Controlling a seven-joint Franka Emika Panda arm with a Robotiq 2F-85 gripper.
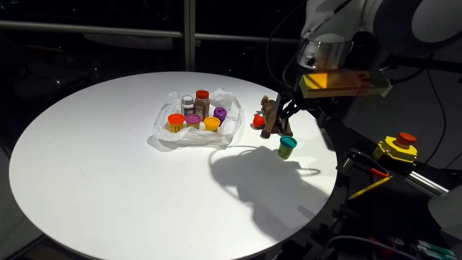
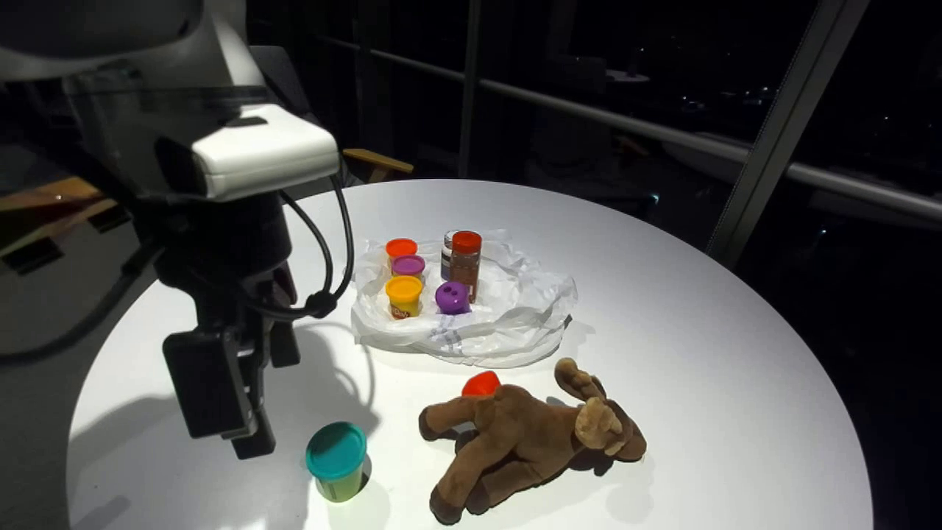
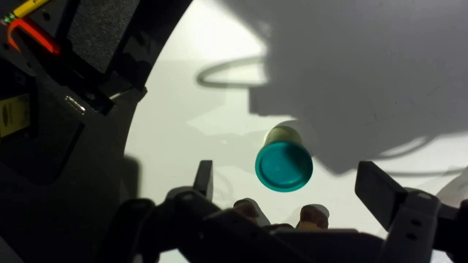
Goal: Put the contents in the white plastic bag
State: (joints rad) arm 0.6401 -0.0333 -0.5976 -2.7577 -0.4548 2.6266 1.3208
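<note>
The gripper hangs over the tabletop, its fingers parted wide with nothing caught between them. The teal cup stands on the tabletop, outside the bag; in the wrist view it shows framed by the fingers, though below them and untouched. The toy lies near it, also outside the bag.

The wide spread probably serves to pass the fingers down either side of the lid, so picking the teal cup looks like the step in hand. The bag lies spread with its sides low, likely so that things can be set in from above without snagging. Inside, the jar, bottle, orange cup, purple cup and yellow cup stand upright, close together, which should steady them and save room for what is left.

The teal cup is upright, lid up, its long axis vertical, so a straight descent should suit it. The toy sprawls with its long axis along the tabletop, head pointing away from the teal cup and some of its feet toward it. A red thing sits just beside the toy; whether they touch, I cannot tell.
</note>
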